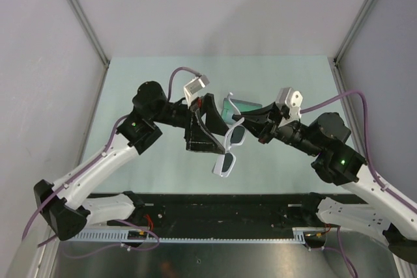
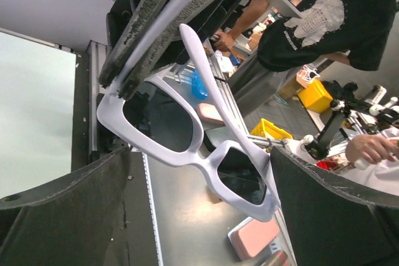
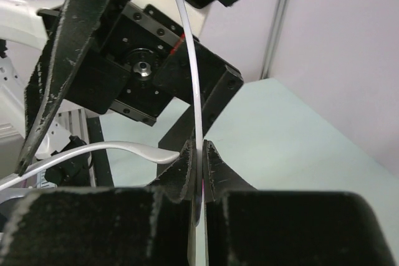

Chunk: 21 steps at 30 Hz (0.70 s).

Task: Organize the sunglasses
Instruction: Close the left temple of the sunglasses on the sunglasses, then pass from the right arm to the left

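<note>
Holds the sunglasses in the air over the pale green table, about midway between the two wrists. Pinches one thin white arm of the pair with the right gripper, closed all the way down onto it. Appears from the right wrist as two black fingertips pressed flat against the white strip. Lets the other thin arm curve away to the left in that view, free of any contact. Carries the chunky white frame below the pinch, set at a slant in the overhead view, with one dark lens nearer the arm bases than the other. Spreads the left gripper wide, just beside the frame and facing it. Shows, from the left wrist, the two left fingers at the lower corners, close on either side of the frame and touching none of it. Grasps nothing on the left. Fills the middle of that view with both dark lenses, with the clamped arm running up into the right gripper's hold at the top. Leaves a flat teal-grey item lying on the table just behind the grippers, partly hidden by them; cannot tell whether cloth or case
</note>
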{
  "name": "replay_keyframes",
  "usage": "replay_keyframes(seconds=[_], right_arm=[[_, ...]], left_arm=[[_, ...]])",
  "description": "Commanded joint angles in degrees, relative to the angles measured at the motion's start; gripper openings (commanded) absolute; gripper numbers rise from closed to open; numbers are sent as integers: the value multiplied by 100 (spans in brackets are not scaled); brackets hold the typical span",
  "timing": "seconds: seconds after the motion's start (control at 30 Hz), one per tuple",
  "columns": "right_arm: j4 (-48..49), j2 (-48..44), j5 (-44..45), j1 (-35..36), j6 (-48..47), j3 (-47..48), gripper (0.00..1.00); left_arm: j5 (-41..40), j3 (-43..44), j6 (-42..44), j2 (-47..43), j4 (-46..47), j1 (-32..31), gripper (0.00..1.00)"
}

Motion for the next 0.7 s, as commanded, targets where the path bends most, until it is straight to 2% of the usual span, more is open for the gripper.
replay_keyframes(seconds=[0.0, 0.27, 0.4, 0.67], right_arm=[[552, 12, -419, 31, -139, 292, 2], [1087, 258, -173, 31, -1236, 310, 4], [1237, 337, -112, 31, -1553, 406, 5], [1194, 276, -155, 31, -1818, 459, 7]], left_arm=[[231, 318, -830, 84, 596, -47, 100], [21, 301, -2192, -39, 781, -91, 99], [-85, 143, -2842, -65, 860, -100, 90], [-261, -182, -3371, -250, 1035, -117, 73]])
